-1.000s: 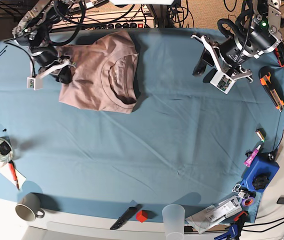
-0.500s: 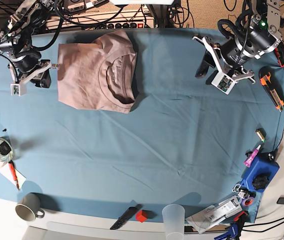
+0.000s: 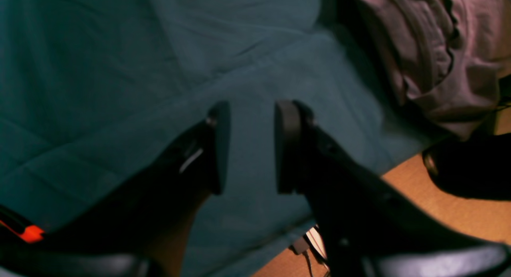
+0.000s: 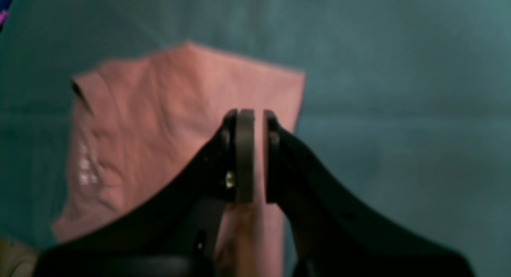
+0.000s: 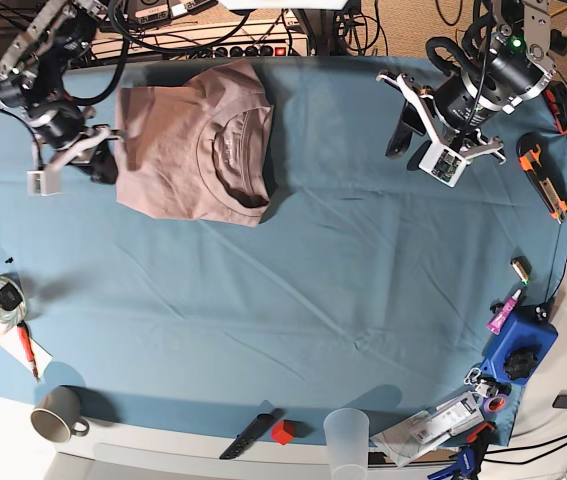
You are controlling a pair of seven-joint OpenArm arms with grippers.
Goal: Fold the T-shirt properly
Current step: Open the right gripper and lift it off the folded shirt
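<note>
The T-shirt (image 5: 198,140) lies folded into a rough rectangle at the table's back left, collar facing up. It also shows in the right wrist view (image 4: 159,121) and in the left wrist view (image 3: 439,57). My right gripper (image 5: 103,160) hangs just left of the shirt's left edge. In its own view the right gripper (image 4: 258,155) has its jaws almost together with nothing between them, above the shirt. My left gripper (image 5: 403,125) is far right of the shirt, over the teal cloth (image 5: 343,260). In its own view the left gripper (image 3: 247,147) is open and empty.
An orange box cutter (image 5: 543,175), a pink marker (image 5: 503,312) and a blue box (image 5: 523,350) lie along the right edge. A clear cup (image 5: 348,435), a red cube (image 5: 281,432), a black knife (image 5: 248,435) and a mug (image 5: 58,415) stand along the front edge. The table's back edge shows in the left wrist view (image 3: 359,181).
My right gripper let go of the shirt's left edge, pulled away to the left, then came back a little toward that edge. The left arm shifted slightly.
</note>
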